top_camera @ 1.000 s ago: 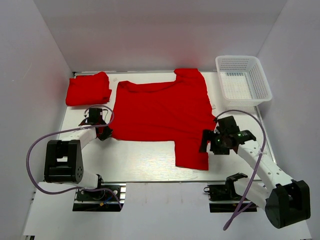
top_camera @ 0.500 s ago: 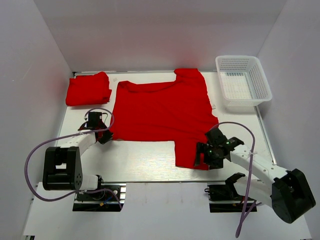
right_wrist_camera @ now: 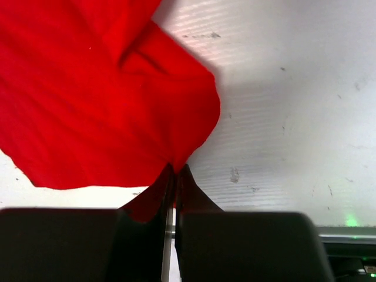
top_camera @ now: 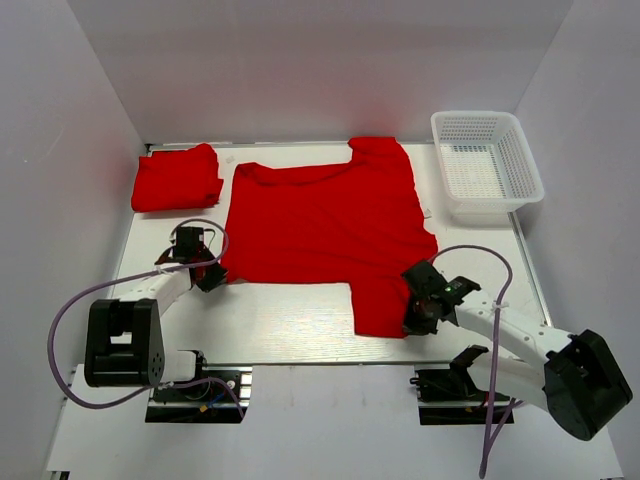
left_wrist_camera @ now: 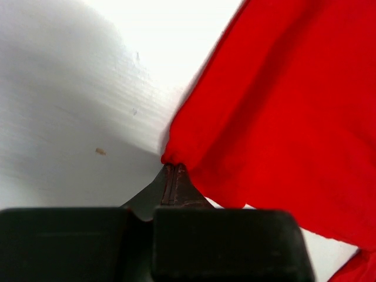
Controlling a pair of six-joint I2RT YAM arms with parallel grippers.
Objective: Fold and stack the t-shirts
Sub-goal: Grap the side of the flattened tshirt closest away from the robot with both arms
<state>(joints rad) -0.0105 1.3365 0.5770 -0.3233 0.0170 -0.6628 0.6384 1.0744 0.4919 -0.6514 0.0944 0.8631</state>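
Spread t-shirt: red, flat on table, centre of frame; one sleeve toward top, other toward lower right. Left gripper at shirt's lower-left corner, jaws together, pinching corner tip; wrist view shows cloth caught at fingertips. Right gripper at lower sleeve's right edge, jaws clamped on sleeve hem. Folded t-shirt: upper left, close behind left gripper, well apart from right gripper. White mesh basket: upper right.
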